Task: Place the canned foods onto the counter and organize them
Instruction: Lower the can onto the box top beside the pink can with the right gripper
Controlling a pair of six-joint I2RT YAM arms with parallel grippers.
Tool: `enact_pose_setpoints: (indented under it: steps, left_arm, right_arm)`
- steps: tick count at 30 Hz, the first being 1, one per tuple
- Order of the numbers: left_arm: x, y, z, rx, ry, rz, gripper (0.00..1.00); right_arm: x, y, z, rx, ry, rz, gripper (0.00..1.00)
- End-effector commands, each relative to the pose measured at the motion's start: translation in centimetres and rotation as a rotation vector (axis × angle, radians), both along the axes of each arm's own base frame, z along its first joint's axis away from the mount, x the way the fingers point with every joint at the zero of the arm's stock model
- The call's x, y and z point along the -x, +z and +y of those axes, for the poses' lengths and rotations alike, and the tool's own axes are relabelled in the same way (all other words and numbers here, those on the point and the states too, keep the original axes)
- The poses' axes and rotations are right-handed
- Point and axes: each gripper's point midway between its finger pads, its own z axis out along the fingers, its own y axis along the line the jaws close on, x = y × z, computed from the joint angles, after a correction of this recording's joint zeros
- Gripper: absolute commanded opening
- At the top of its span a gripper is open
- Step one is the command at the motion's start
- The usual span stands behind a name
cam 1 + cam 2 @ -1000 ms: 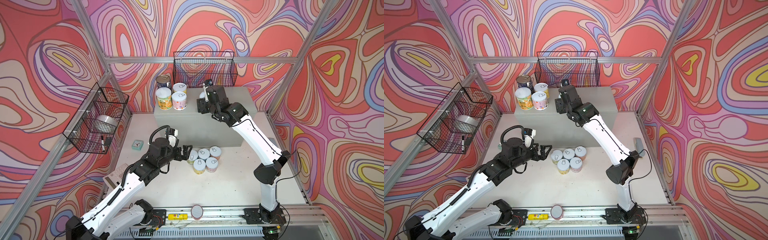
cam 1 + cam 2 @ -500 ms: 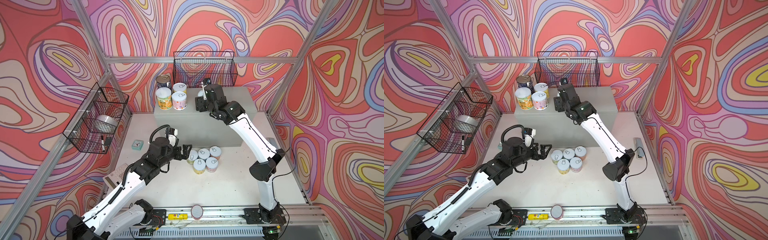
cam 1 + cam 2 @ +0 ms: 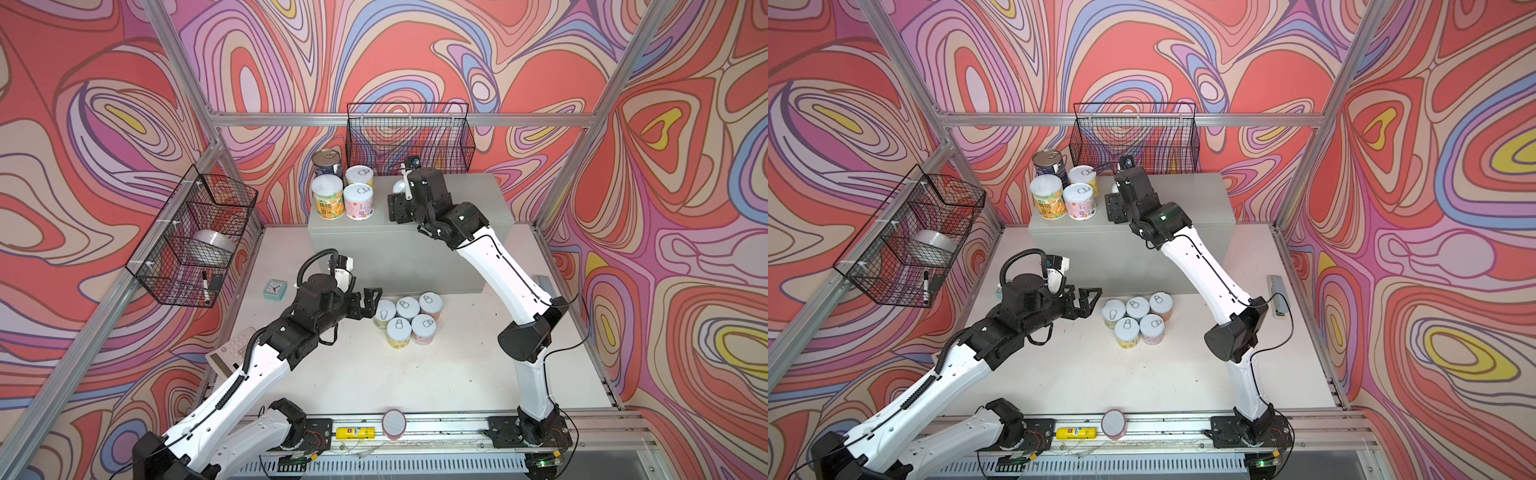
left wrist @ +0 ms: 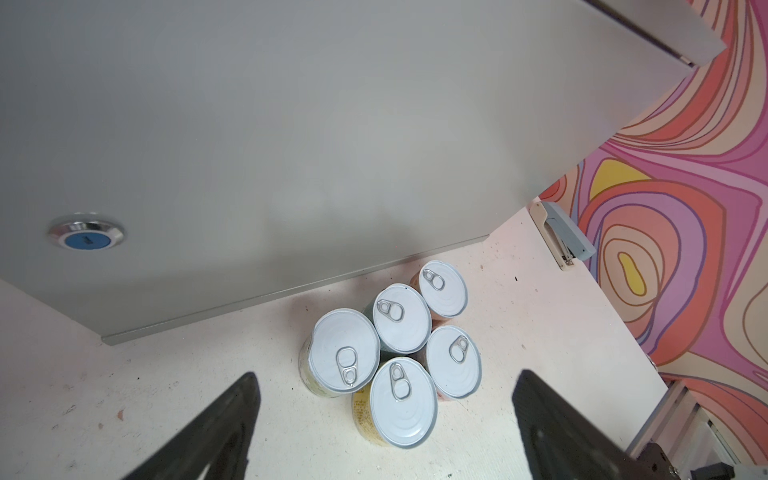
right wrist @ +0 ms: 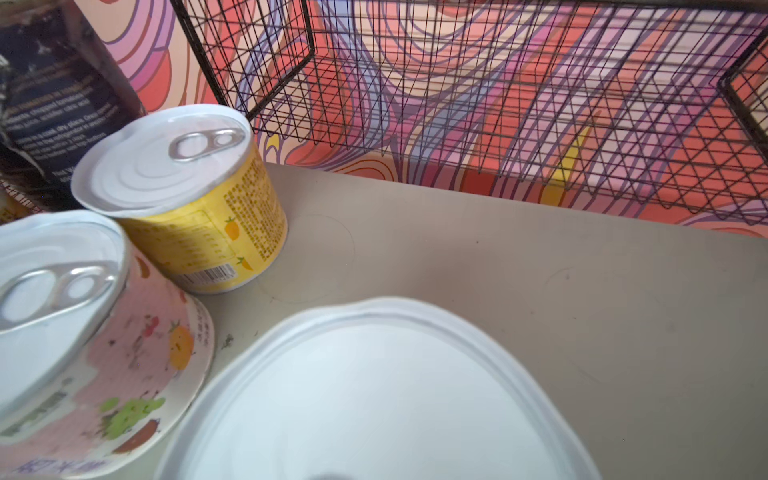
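- The left jaws stand spread wide and empty, high over the white worktop (image 4: pixel 83 374), touching no tin.
- Just ahead of them, in line with the gap between them, five short pull-tab tins (image 4: pixel 395 353) stand upright in a tight, touching cluster.
- Beyond that cluster rises the front of the grey cabinet worktop (image 4: pixel 291 145), with its round blue lock (image 4: pixel 85 237) off to one side.
- The right jaws hang over the cabinet's flat top; I cannot tell whether they are spread or pinching.
- Between them sits a white-lidded short tin (image 5: pixel 374 395), mostly hidden in both top views.
- Beside the right jaws, grouped close on the same top, stand a pink-labelled short tin (image 5: pixel 104 353), a yellow short tin (image 5: pixel 187 208), a tall yellow-orange peach tin (image 3: pixel 327 203) and a tall dark-blue tin (image 3: pixel 327 163).
- Beyond the right jaws hangs a black wire basket (image 5: pixel 498 104).
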Motion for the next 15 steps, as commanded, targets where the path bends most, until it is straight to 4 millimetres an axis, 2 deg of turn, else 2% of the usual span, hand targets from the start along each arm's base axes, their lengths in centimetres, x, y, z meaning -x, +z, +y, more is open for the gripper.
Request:
enact_pose_setpoints:
  steps: [1,7,15]
  left_arm:
    - [0.1,-0.1,0.6,-0.019,0.009,-0.008,0.97]
    - [0.1,0.3,0.7,-0.015,0.01,-0.019,0.96]
    - [-0.1,0.4,0.0,-0.011,-0.017,-0.009,0.96]
  right_arm:
    - [-0.7,0.5,0.4,-0.033,0.003,-0.026,0.88]
    - [-0.7,1.0,0.7,-0.054,0.011,-0.033,0.95]
    - [0.1,5.0,0.5,-0.062,0.056,-0.13,0.95]
